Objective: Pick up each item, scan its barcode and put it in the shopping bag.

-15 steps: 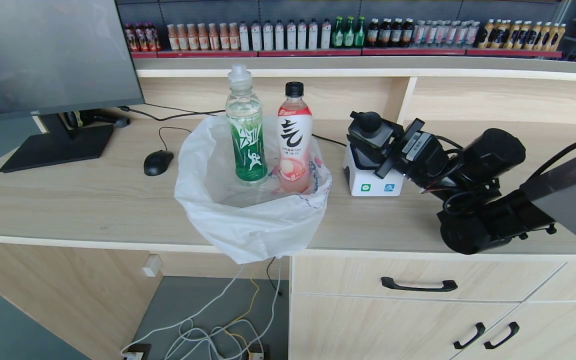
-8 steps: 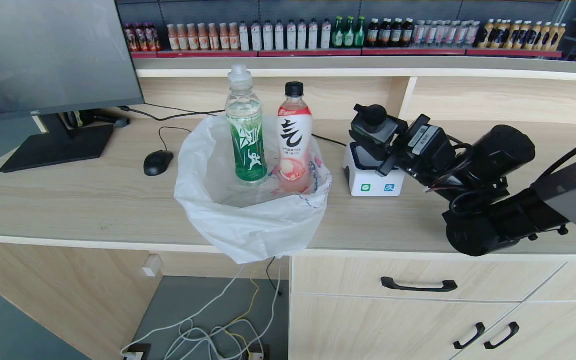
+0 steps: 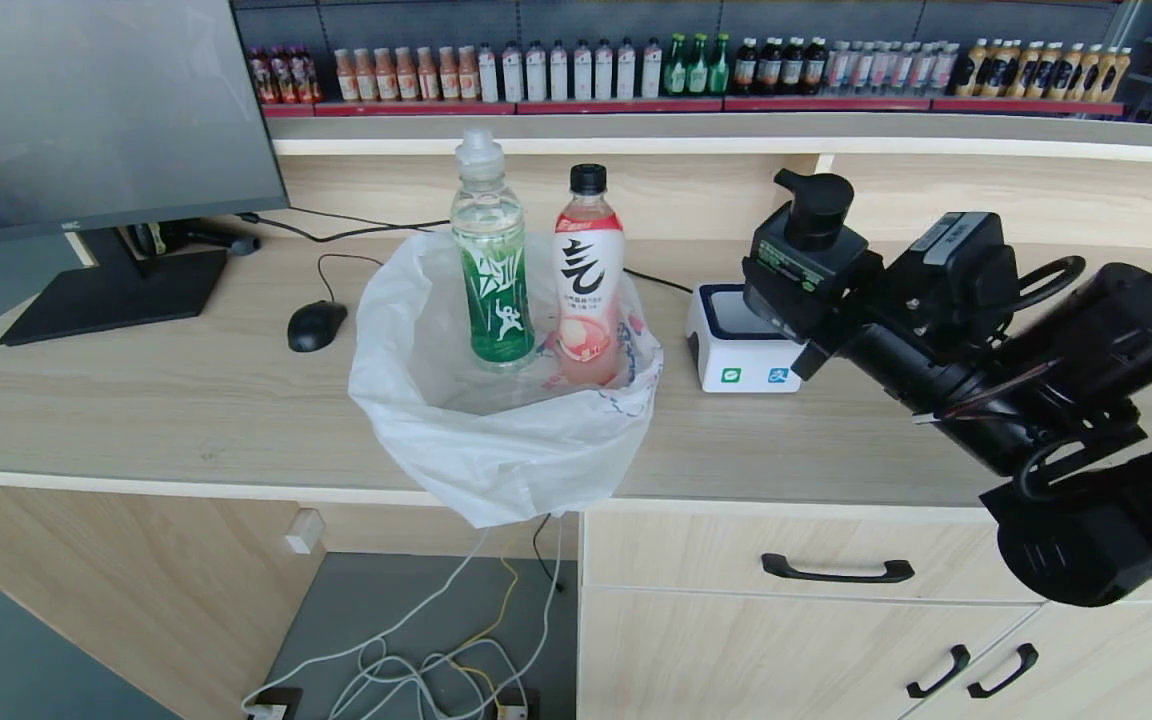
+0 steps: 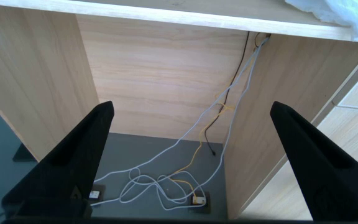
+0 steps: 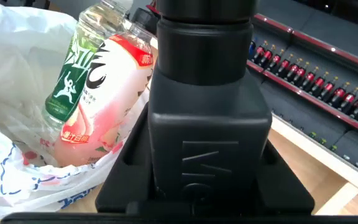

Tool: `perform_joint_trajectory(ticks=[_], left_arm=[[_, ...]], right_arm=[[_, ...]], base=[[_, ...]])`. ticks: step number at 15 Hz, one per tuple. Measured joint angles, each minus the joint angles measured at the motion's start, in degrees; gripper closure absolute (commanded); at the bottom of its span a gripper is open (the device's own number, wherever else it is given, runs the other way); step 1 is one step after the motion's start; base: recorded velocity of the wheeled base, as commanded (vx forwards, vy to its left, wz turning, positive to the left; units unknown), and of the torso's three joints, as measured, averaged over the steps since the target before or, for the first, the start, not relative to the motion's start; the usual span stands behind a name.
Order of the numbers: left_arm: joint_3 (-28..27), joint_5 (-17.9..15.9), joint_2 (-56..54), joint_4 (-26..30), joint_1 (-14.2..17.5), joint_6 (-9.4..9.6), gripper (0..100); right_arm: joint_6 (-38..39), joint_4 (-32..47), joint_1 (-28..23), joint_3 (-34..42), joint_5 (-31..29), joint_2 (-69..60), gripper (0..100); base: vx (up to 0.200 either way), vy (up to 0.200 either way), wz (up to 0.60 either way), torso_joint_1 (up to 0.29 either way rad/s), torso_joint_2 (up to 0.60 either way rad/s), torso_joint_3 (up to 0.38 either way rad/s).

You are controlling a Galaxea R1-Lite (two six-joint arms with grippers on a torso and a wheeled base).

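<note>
Right hand (image 3: 821,305): grasping black bottle (image 3: 804,250), center right, just above scanner (image 3: 736,350).
Left hand (image 4: 191,107): released, in front of counter.
Bag (image 3: 496,440): green bottle (image 3: 492,270), pink bottle (image 3: 588,280) upright inside.

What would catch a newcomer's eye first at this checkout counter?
First, the right gripper, which holds a black bottle upright close to the white scanner on the counter. Next, the green bottle and the pink bottle, standing side by side in the white shopping bag at the counter's front edge, left of the scanner.
</note>
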Motion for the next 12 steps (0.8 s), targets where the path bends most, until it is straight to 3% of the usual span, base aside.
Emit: perform_joint_trajectory(ticks=[5,7,12], left_arm=[[0.0,0.02,0.0,0.0,-0.04,0.0,0],[0.0,0.0,0.0,0.0,-0.01,0.0,0],[0.0,0.0,0.0,0.0,0.0,0.02,0]], right_arm=[[17.23,-0.02,4.57,11.25,-26.79,-8.94,100],[19.3,0.01,7.28,14.4,-30.12,-10.83,100],[24.33,-0.02,9.95,16.98,-30.78,-12.57,100]], base=[[0.0,0.0,0.0,0.0,0.0,0.0],[0.0,0.0,0.0,0.0,0.0,0.0],[0.0,0.0,0.0,0.0,0.0,0.0]])
